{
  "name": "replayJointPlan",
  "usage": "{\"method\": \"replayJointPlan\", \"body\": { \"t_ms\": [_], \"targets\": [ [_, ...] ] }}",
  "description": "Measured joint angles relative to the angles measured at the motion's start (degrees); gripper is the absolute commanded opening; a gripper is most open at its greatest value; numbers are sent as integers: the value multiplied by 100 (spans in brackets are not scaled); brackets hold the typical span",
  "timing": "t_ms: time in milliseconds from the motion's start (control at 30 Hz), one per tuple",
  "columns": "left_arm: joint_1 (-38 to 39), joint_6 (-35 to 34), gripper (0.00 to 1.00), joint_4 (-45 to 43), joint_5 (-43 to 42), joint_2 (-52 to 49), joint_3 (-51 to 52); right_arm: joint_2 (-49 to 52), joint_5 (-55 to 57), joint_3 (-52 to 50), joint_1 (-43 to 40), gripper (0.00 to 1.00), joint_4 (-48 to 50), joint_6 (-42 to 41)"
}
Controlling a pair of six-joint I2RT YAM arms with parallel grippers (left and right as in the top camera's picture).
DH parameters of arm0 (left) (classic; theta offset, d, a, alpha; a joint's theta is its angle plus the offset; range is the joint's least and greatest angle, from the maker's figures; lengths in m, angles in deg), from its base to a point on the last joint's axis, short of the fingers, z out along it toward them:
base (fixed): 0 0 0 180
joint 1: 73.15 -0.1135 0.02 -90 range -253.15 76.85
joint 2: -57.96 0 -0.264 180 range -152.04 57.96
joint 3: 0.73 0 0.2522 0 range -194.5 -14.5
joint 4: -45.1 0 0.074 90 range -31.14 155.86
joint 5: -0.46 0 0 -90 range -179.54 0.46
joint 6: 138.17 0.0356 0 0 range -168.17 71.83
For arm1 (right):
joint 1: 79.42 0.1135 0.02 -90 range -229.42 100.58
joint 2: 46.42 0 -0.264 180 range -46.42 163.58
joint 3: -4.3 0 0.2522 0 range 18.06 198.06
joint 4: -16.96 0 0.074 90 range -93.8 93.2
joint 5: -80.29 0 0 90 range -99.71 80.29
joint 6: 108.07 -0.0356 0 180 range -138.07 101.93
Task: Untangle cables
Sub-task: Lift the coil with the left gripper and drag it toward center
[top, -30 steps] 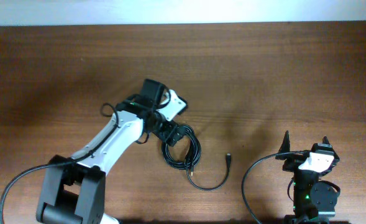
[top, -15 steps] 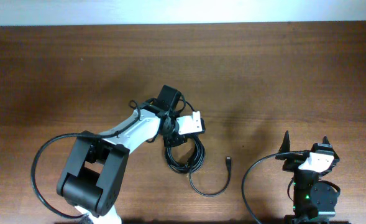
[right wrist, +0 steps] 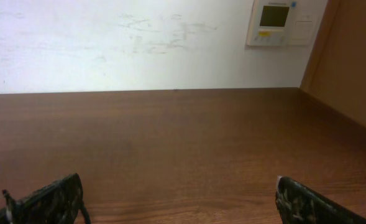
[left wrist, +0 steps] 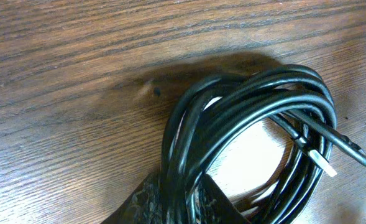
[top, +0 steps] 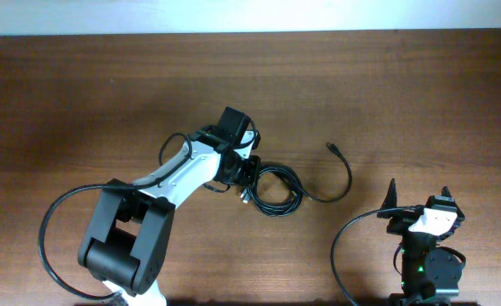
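Item: bundle of thin black flexible cables [left wrist: 257, 93], coiled in a loose ring of several turns; location, near the middle of the brown wooden counter [top: 80, 102], lying flat, immediately at 3 o'clock of the white-and-black left arm [top: 182, 170]; a single free tail [top: 350, 178] leaves the ring at 3 o'clock and curls up toward 12 o'clock, ending in a small plug clear of the coil; a second plug with a pale tip [left wrist: 321, 164] lies across the ring's inner edge, as the left wrist view shows.

Left jaws: clamped on the ring's 9 o'clock side, with several strands gathered together rather than one alone.

Right jaws: apart, holding nothing; the black-and-white right arm [top: 429, 223] sits at the counter's 4 o'clock corner, well apart from the cables.

Condition: mostly wound; only the one tail is out.

Hazards, as judged: since the left jaws hold many strands at once, a pull is likely to drag the whole ring across the counter instead of paying out a turn; with nothing pinning the far side, loops may cinch around the pale-tipped plug and tighten into a knot; the thin cord may slip from the grip if lifted quickly; the free tail could catch on the arm if swung round.
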Motion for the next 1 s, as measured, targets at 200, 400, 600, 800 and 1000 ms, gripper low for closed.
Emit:
{"method": "replayJointPlan", "body": {
  "t_ms": [200, 400, 600, 800, 1000],
  "targets": [
    [2, -57, 0, -105, 507, 2, 46, 0, 0, 0, 0, 98, 0, 2],
    [2, -57, 0, 140, 516, 402, 111, 0, 0, 0, 0, 98, 0, 2],
    [2, -422, 0, 1147, 538, 1499, 133, 0, 0, 0, 0, 99, 0, 0],
    [2, -466, 0, 1228, 555, 1502, 136, 0, 0, 0, 0, 98, 0, 2],
    [2, -463, 0, 1768, 555, 1499, 144, 0, 0, 0, 0, 98, 0, 2]
  ]
}}
